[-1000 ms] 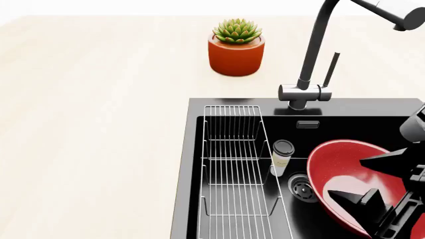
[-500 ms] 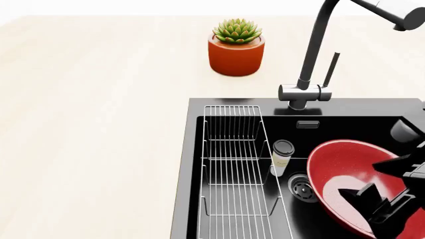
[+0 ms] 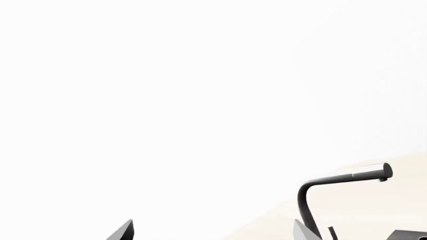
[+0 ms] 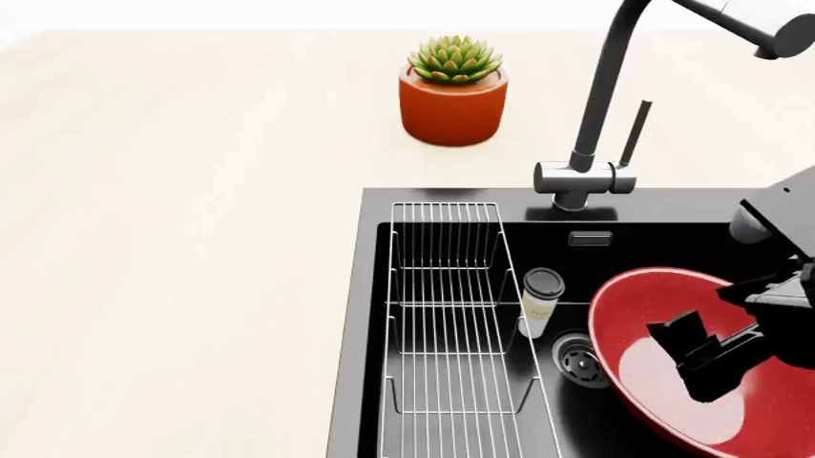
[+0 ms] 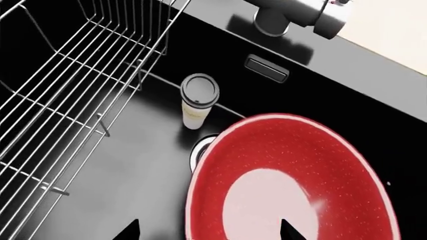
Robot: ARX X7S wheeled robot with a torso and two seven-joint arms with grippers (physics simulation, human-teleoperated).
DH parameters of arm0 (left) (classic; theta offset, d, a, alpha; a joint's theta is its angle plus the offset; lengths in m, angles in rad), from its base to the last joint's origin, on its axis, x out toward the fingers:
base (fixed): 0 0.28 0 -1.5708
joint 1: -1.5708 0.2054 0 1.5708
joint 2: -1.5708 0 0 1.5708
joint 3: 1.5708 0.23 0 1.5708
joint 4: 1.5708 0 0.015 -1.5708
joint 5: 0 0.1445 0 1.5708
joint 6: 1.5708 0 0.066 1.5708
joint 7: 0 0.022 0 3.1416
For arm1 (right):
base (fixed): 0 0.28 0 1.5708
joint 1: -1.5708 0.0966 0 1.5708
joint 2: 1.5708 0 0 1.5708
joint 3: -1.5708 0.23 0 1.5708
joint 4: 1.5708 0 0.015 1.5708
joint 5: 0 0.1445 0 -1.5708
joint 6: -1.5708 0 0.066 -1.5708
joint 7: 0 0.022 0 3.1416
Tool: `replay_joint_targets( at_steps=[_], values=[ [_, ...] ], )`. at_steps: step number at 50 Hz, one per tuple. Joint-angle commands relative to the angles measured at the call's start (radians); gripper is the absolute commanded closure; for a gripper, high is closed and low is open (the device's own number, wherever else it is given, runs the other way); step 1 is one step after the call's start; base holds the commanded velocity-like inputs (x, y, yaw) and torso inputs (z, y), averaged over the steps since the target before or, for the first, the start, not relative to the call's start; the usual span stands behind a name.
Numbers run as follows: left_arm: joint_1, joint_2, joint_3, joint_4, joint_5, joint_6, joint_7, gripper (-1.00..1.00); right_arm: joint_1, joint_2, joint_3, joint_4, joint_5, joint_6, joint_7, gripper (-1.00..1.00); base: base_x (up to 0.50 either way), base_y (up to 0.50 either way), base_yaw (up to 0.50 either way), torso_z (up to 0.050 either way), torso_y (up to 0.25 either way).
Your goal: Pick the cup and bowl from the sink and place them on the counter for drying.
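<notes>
Head view: red bowl (image 4: 694,367) tilted in right part of black sink (image 4: 369,315), takeaway cup (image 4: 541,301) upright just left of it, near steel drain (image 4: 581,362). Wire rack (image 4: 449,324) fills sink's left side, close beside cup. Right pincer (image 4: 713,348) over bowl's inside, spread, pinching nothing. Gooseneck faucet (image 4: 598,105) behind sink; succulent in orange pot (image 4: 453,91) on beige tabletop (image 4: 178,239), well apart.

Right wrist view: bowl (image 5: 293,180), cup (image 5: 197,107) beside rack (image 5: 73,90); faucet base (image 5: 300,15) behind.

Left wrist view: left pincer (image 3: 213,231) tips only, spread, pinching nothing; faucet (image 3: 340,192) beyond.
</notes>
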Motion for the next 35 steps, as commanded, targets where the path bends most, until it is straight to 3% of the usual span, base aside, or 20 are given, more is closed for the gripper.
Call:
replay_joint_targets(
  at_steps=[1,35],
  values=[
    [-0.006,-0.01,0.006,-0.004,-0.006,0.003,0.0,-1.0,-0.052,-0.043,-0.023,0.035,-0.103,-0.088,-0.027,-1.0,0.0,0.0,0.0,0.0,0.0],
    [-0.023,-0.006,0.049,-0.003,-0.002,0.018,-0.004,-1.0,-0.277,-0.127,-0.083,0.138,-0.225,-0.303,-0.054,-1.0,0.0,0.0,0.0,0.0,0.0]
  ],
)
